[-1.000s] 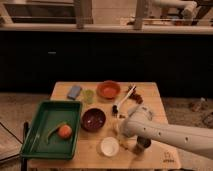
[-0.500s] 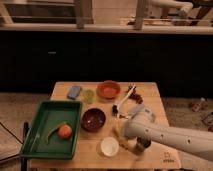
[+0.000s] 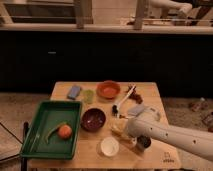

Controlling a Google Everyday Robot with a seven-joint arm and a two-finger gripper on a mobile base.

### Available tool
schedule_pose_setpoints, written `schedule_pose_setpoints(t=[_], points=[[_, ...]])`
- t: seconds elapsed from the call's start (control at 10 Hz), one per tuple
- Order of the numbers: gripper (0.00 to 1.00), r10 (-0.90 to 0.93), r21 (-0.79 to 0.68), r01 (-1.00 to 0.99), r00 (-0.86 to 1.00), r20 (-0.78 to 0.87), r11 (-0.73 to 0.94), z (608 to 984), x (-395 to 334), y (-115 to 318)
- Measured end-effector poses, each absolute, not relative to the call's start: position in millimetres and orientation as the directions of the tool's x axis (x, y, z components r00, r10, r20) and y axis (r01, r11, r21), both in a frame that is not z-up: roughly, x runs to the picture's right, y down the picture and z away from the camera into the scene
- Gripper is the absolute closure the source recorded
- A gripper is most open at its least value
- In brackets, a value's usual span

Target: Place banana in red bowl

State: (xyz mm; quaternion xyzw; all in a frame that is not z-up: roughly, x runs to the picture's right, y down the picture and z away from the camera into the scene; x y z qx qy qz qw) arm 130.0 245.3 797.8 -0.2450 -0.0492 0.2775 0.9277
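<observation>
The red bowl [image 3: 108, 89] stands at the back middle of the wooden table [image 3: 150, 92] and holds nothing that I can see. A pale-yellow shape that looks like the banana [image 3: 119, 131] lies on the table right of the maroon bowl, partly under my arm. My white arm [image 3: 165, 132] reaches in from the lower right. My gripper [image 3: 134, 139] is down at the table by the banana's right end, well in front of the red bowl.
A maroon bowl [image 3: 93, 119] and a small white bowl [image 3: 109, 146] stand near the gripper. A green tray [image 3: 40, 120] at left holds a green vegetable [image 3: 53, 132] and an orange fruit [image 3: 64, 131]. A blue sponge [image 3: 74, 91], a green cup [image 3: 88, 96] and a utensil [image 3: 125, 100] lie at the back.
My arm has moved only slightly, staying low near the banana. The bowls and tray have not moved.
</observation>
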Motion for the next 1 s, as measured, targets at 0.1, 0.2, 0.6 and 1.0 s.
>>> schedule_pose_setpoints(t=[0.1, 0.2, 0.6, 1.0], points=[[1.0, 0.533, -0.483, -0.482, 0.845, -0.036, 0.731, 796, 130, 242], [1.0, 0.526, -0.482, -0.469, 0.851, -0.021, 0.74, 791, 133, 237], [1.0, 0.491, -0.467, -0.414, 0.87, 0.051, 0.782, 764, 143, 204], [1.0, 0.43, -0.458, -0.333, 0.895, 0.122, 0.824, 753, 153, 175]])
